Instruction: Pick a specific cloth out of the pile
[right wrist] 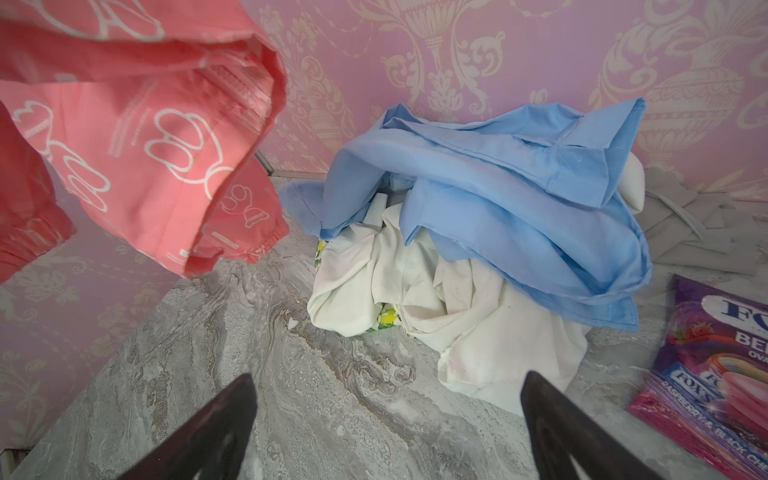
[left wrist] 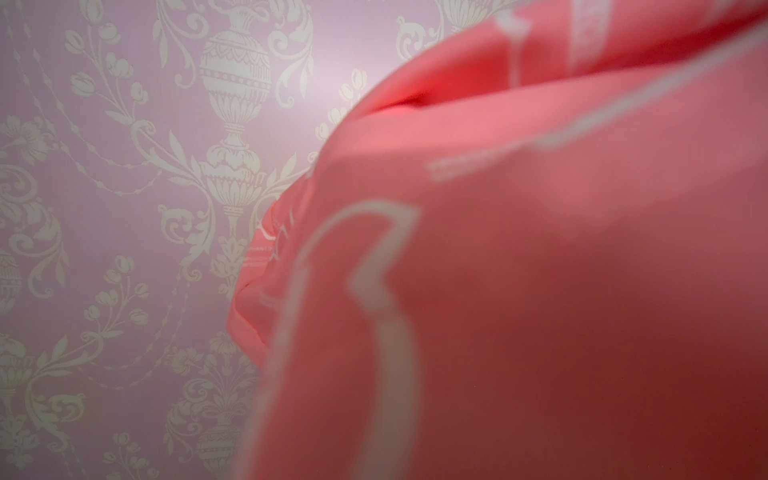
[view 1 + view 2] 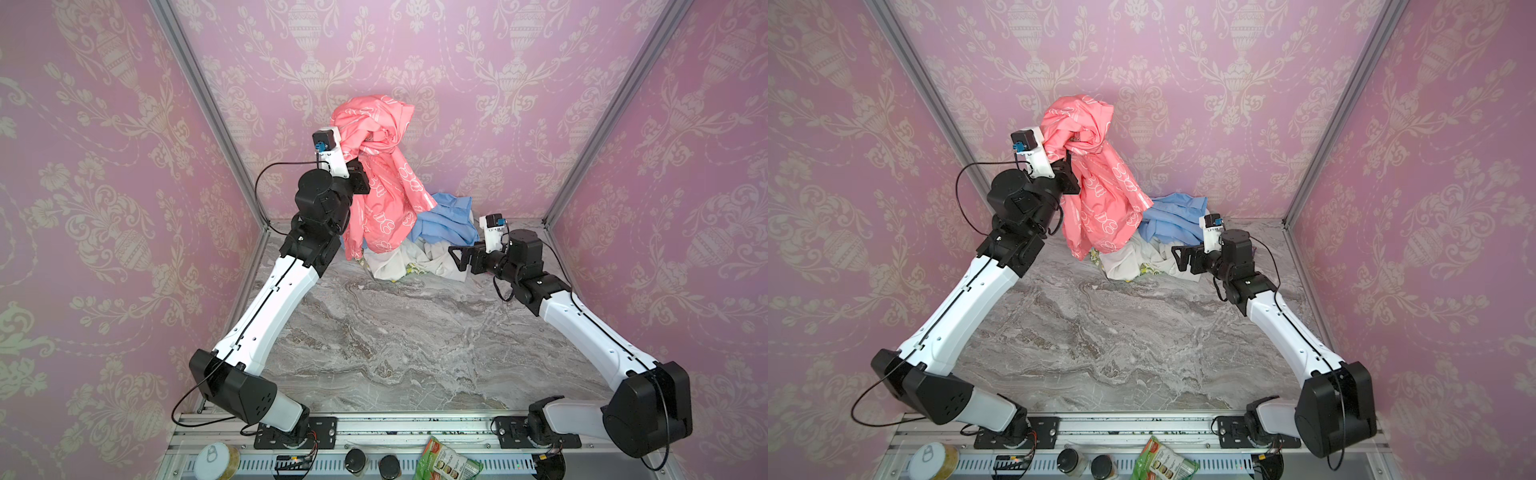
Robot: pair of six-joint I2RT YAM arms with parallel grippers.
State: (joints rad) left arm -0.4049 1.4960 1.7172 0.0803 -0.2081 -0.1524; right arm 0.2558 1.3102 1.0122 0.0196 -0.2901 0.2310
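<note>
The cloth [image 3: 384,183] is coral-pink with white outline shapes. It hangs in the air in a long bunch at the back, left of the pile, and shows in both top views [image 3: 1100,195]. My left gripper [image 3: 366,145] is raised high, its fingers buried in the cloth's top folds and shut on it. Pink fabric [image 2: 540,291] fills most of the left wrist view. The pile [image 3: 419,249] lies on the table: a light blue cloth [image 1: 498,199] over a white cloth [image 1: 415,270], with a yellow floral bit [image 1: 386,318]. My right gripper [image 1: 386,382] is open and empty, just short of the pile's right side [image 3: 455,257].
A purple snack packet [image 1: 715,374] and a grey cloth [image 1: 698,232] lie beside the pile near the back wall. Pink patterned walls enclose the marble table [image 3: 395,340] on three sides. On the front rail sit a tin [image 3: 216,459], two jars [image 3: 355,459] and a green packet [image 3: 446,461].
</note>
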